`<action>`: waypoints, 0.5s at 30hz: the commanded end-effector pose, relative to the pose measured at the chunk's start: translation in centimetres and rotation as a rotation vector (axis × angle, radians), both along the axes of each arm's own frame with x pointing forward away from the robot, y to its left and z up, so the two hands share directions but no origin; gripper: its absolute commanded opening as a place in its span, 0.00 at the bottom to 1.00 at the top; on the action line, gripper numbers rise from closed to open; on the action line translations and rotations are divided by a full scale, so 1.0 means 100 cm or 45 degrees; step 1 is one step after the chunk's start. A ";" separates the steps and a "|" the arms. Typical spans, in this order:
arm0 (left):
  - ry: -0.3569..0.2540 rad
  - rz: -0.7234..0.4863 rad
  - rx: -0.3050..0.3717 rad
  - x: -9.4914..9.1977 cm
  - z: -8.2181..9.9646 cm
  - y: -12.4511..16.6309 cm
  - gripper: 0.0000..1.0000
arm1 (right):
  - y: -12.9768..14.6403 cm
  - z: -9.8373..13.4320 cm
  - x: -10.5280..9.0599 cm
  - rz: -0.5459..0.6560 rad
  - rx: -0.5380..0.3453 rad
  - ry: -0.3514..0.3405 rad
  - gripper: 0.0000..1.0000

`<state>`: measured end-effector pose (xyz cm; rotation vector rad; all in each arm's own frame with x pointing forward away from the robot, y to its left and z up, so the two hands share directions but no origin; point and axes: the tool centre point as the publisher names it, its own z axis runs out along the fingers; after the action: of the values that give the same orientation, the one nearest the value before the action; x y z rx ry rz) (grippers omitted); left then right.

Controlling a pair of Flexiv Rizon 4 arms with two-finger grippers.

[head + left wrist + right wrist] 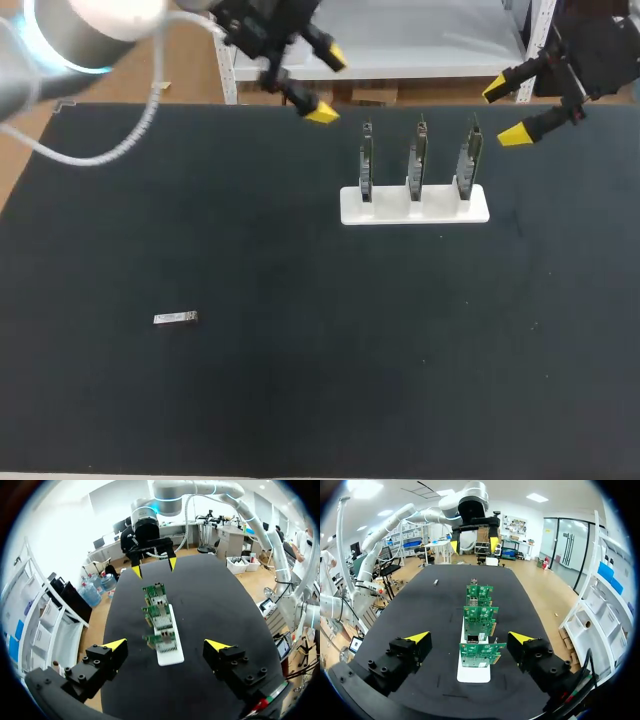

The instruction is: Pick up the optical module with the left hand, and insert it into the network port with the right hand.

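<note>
- Optical module (176,318): small silvery bar, flat on the black tabletop (320,400), in the near-left area, well apart from everything else. Long axis across the head view, roughly parallel to the tabletop's near edge.
- Left end effector (326,85): released, fingers wide apart, nothing between them. Raised over the far edge near the middle, facing along the row of boards.
- Right end effector (506,110): likewise released and empty. Over the far-right edge, just beyond the white holder (390,213).
- Circuit boards (419,160): three, upright in a row in the holder, in the far-right half. Metal network port (473,639) visible on the board nearest the right end effector.
- Deciding relation: module toward the near side and to the left of the left end effector, well apart from it and outside the left wrist camera's field. Left arm judged nearer than right.
- Likely need: swing toward the near-left, descend, fingers set across the bar's short width.
- Progress, as judged: pick-up not yet begun.
</note>
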<state>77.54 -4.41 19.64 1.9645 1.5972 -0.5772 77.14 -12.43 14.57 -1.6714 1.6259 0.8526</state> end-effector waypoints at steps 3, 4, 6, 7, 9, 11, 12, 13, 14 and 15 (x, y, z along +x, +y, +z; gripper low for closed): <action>-0.112 0.145 0.068 -0.076 0.018 0.077 1.00 | 0.000 0.000 -0.002 -0.006 -0.002 -0.004 1.00; -0.102 0.161 0.084 -0.082 0.016 0.086 1.00 | 0.000 0.000 -0.002 -0.006 -0.002 -0.004 1.00; -0.120 0.182 0.157 -0.094 0.011 0.100 1.00 | 0.000 0.000 -0.002 -0.006 -0.002 -0.004 1.00; -0.110 0.188 0.173 -0.101 0.008 0.109 1.00 | 0.000 0.000 -0.002 -0.006 -0.002 -0.004 1.00; -0.087 0.224 0.202 -0.115 0.001 0.127 1.00 | 0.000 0.000 -0.002 -0.006 -0.002 -0.004 1.00; -0.064 0.249 0.201 -0.126 -0.006 0.144 1.00 | 0.000 0.000 -0.002 -0.006 -0.002 -0.004 1.00; -0.066 0.272 0.226 -0.133 -0.010 0.152 1.00 | 0.000 0.000 -0.002 -0.006 -0.002 -0.004 1.00; -0.065 0.290 0.249 -0.138 -0.014 0.160 1.00 | 0.000 0.000 -0.002 -0.006 -0.002 -0.004 1.00; -0.058 0.321 0.261 -0.144 -0.018 0.169 1.00 | 0.000 0.000 -0.002 -0.006 -0.002 -0.004 1.00; -0.054 0.353 0.276 -0.150 -0.023 0.178 1.00 | 0.000 0.000 -0.002 -0.006 -0.002 -0.004 1.00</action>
<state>69.11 11.01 17.95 1.9947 1.9501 -0.4622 77.13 -12.42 14.57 -1.6714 1.6258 0.8526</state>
